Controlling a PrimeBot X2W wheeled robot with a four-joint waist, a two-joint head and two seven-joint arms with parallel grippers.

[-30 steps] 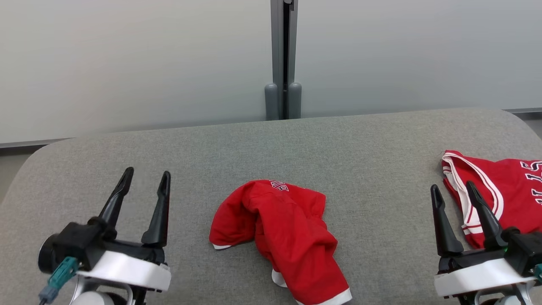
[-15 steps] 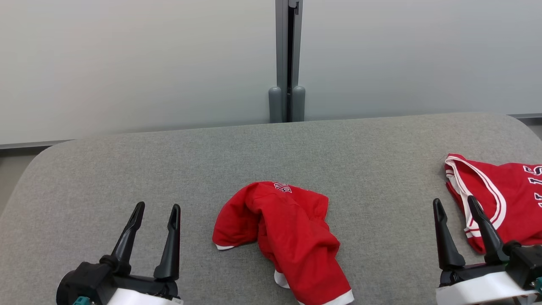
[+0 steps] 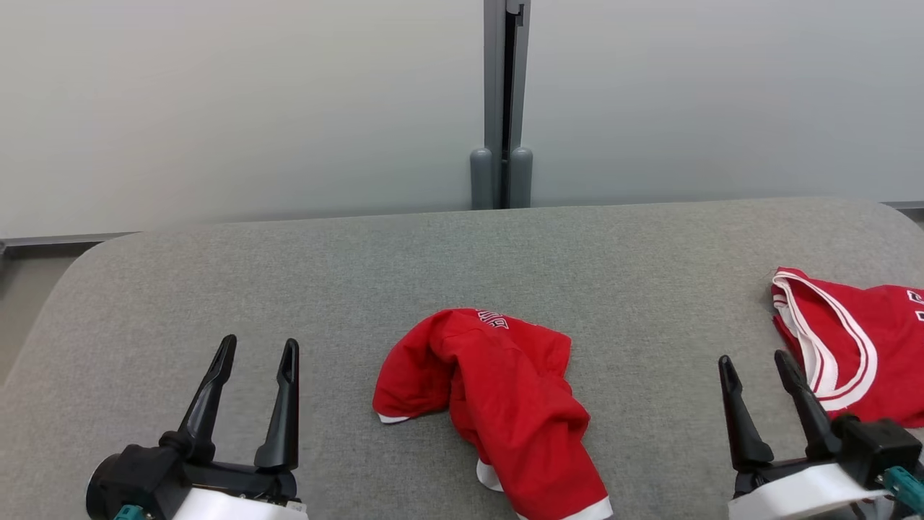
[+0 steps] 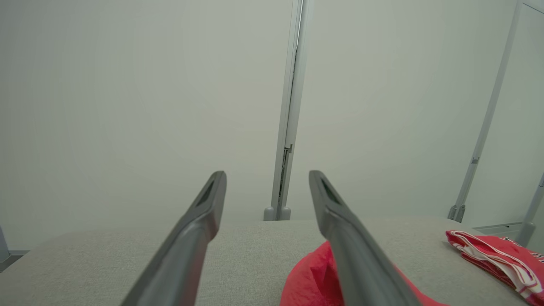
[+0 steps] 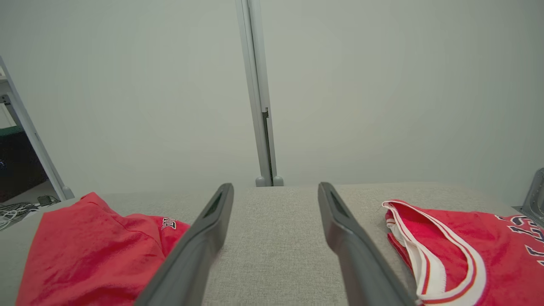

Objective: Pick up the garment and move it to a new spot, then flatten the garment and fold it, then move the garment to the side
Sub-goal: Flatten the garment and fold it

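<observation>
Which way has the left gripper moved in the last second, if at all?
Yes. The left gripper has pulled back toward the robot: it sits farther from the far edge of the grey table than the camera's shift explains.

Red garment [image 3: 498,404] w/ white hems, red jersey [image 3: 852,339] (white-striped trim), grey table [image 3: 433,267]

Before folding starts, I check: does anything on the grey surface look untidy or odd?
Yes. The red garment lies crumpled in a heap in the middle, not flat; the red jersey at the right lies neater.
</observation>
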